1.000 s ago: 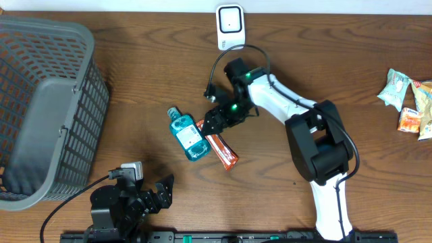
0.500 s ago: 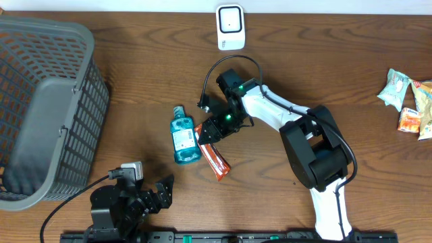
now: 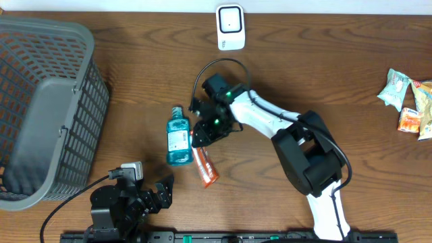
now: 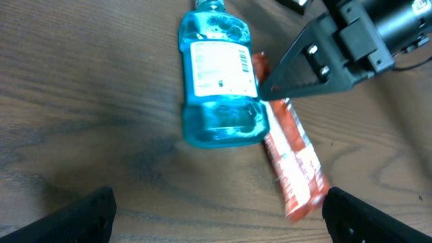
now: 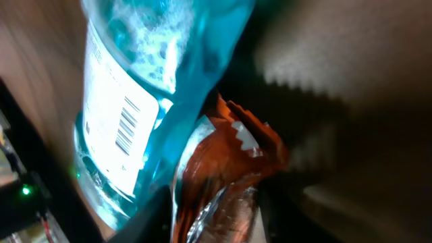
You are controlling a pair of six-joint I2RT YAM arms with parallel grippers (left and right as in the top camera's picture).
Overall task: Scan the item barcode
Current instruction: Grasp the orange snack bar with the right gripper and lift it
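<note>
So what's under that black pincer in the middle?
One end of the orange wrapper, lying beside the blue bottle. From above, the pincer hides that end; its own camera shows the crimped edge between its jaws. Whether it's gripped, I can't tell.

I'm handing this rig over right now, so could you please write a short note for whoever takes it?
Left gripper: open, idle, apart from the items.
Right gripper: at the upper end of the orange snack packet, beside the blue mouthwash bottle; grip unconfirmed.
White scanner: far edge, no item in front of it.
Done: nothing at the scanner yet.
Left: lift an item, present its barcode.
</note>
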